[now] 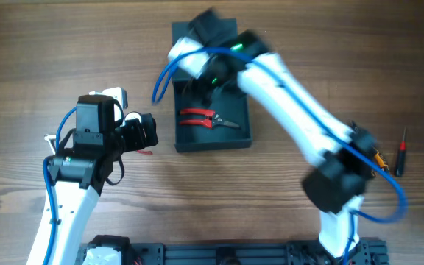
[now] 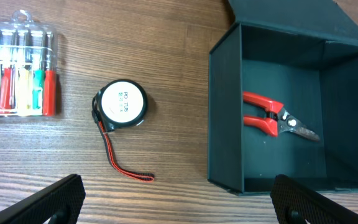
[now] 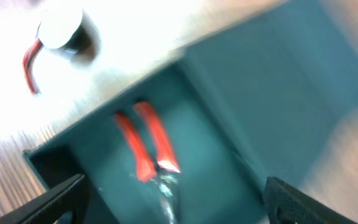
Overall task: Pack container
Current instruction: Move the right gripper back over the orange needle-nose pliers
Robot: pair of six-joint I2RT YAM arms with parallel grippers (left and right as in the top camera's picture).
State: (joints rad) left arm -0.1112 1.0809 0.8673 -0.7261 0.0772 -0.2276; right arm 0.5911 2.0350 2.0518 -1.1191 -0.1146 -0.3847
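Observation:
The container [image 1: 186, 140] is a dark teal box, open, with its flap lid [image 1: 182, 31] folded back at the far side. Red-handled pliers [image 1: 206, 118] lie inside it; they show in the left wrist view [image 2: 272, 117] and the right wrist view [image 3: 146, 144]. My right gripper [image 3: 176, 205] is open and empty, hovering over the box's far part above the pliers. My left gripper [image 2: 179, 202] is open and empty over the table left of the box [image 2: 225, 112]. A round tape measure [image 2: 122, 103] with a red-black strap lies on the table left of the box.
A clear case of coloured screwdrivers [image 2: 18, 70] lies at the left. A dark screwdriver with a red tip [image 1: 400, 153] lies at the far right of the table, beside an orange-and-black tool [image 1: 377, 159] partly hidden by the right arm.

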